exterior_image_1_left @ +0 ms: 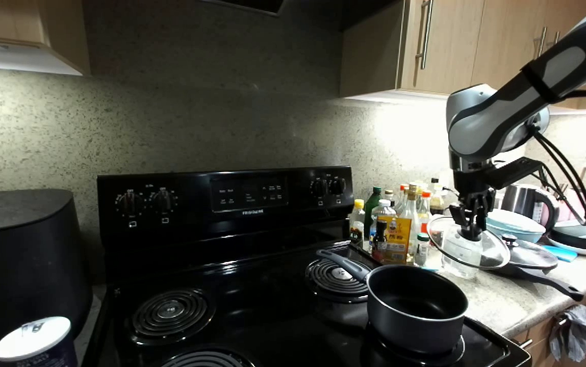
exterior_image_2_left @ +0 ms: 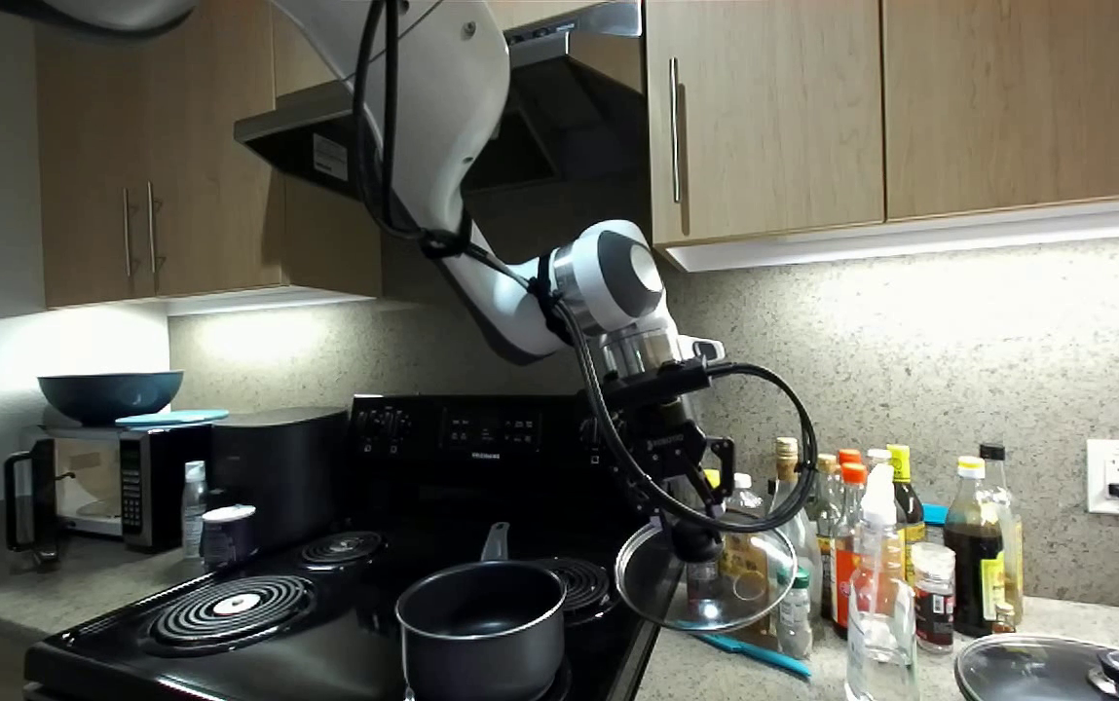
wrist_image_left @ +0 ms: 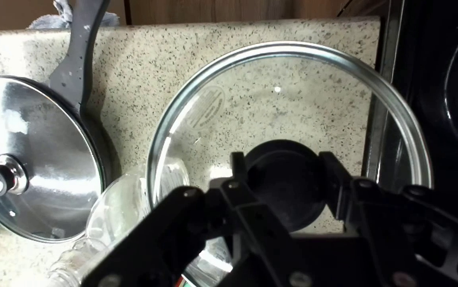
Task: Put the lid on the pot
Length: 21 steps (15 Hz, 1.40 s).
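The lid is a clear glass disc with a metallic rim and a dark knob; it shows in both exterior views (exterior_image_1_left: 494, 253) (exterior_image_2_left: 652, 584) and the wrist view (wrist_image_left: 292, 91). My gripper (exterior_image_1_left: 471, 227) (exterior_image_2_left: 700, 511) (wrist_image_left: 282, 167) is shut on its knob, one finger on each side. The lid hangs tilted in the air above the counter, beside the stove. The dark grey pot (exterior_image_1_left: 415, 329) (exterior_image_2_left: 486, 652) stands uncovered on a front burner, handle toward the back. The lid is apart from the pot, on its counter side. I cannot make out the pot in the wrist view.
A clear spray bottle (exterior_image_1_left: 460, 255) (exterior_image_2_left: 880, 623) stands close to the held lid. Several sauce bottles (exterior_image_1_left: 407, 214) (exterior_image_2_left: 846, 555) stand by the wall. A pan with another glass lid (exterior_image_1_left: 530, 255) (wrist_image_left: 37, 159) sits on the counter. A stove coil (exterior_image_1_left: 341, 275) lies behind the pot.
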Each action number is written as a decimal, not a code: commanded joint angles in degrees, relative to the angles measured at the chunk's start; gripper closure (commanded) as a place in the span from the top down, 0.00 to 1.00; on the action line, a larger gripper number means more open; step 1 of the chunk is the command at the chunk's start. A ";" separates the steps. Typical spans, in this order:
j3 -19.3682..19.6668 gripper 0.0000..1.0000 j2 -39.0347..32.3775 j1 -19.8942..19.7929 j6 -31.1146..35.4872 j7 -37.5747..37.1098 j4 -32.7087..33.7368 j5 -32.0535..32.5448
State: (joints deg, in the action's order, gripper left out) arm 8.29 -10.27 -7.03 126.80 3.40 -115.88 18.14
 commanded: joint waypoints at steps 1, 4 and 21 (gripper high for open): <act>-0.02 0.47 0.38 -0.04 -0.10 -0.09 -0.35 0.01; -0.11 0.22 0.90 0.11 0.15 -0.08 -1.06 0.33; -6.04 0.22 6.85 7.52 0.89 -4.84 -8.59 12.63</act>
State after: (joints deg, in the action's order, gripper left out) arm 3.13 -5.31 -0.39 127.06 0.82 -122.47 27.62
